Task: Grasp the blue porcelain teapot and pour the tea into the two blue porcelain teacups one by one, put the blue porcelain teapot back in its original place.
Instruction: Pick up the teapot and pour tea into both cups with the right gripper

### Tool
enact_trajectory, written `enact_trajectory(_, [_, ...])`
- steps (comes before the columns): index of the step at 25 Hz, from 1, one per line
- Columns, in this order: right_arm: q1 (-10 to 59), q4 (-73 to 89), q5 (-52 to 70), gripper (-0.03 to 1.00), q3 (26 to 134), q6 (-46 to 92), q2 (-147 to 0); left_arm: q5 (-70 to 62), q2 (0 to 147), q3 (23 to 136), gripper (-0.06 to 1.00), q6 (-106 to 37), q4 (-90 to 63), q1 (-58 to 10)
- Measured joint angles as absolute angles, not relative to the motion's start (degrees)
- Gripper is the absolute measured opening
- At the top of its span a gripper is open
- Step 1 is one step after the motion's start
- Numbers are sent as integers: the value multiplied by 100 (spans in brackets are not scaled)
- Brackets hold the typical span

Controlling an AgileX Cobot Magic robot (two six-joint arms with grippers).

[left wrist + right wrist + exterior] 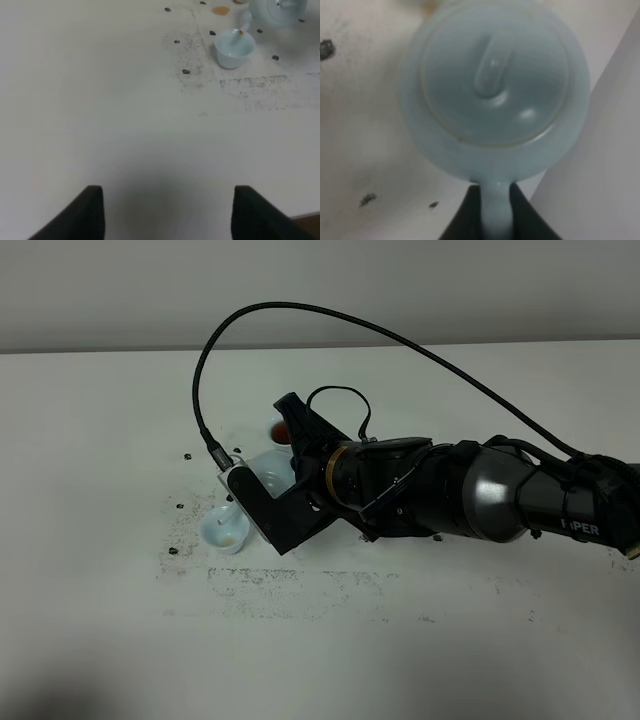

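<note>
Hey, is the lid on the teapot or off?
On. The lid sits flush in the teapot, its knob showing, in the right wrist view.

The table (100,440) is seen steeply from high above. From the left wrist it is seen low and slantwise, teapot (280,10) and a cup (233,47) far off, both shared with the high view. From the right wrist the teapot's lid (495,85) is seen very close.

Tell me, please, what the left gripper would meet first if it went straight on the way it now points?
Probably just the bare table; the cup and teapot stand aside from the line of the left gripper, though depth is unclear.
</note>
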State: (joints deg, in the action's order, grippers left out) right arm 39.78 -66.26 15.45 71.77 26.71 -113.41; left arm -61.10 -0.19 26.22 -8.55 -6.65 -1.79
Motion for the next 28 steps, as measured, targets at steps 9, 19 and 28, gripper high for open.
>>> enact_trajectory(9, [3978,-6947,1558,7,7177,2671,-11341,-6110,-19,2622,56,-855,-665,-179])
enact_trajectory(19, [3978,-7181,1584,7,7177,2666,-11341,-6110,-19,2622,56,-855,-665,-179])
enact_trajectory(28, [3978,-7210,1694,7,7177,2666,-11341,-6110,-19,2622,56,-855,-665,-179])
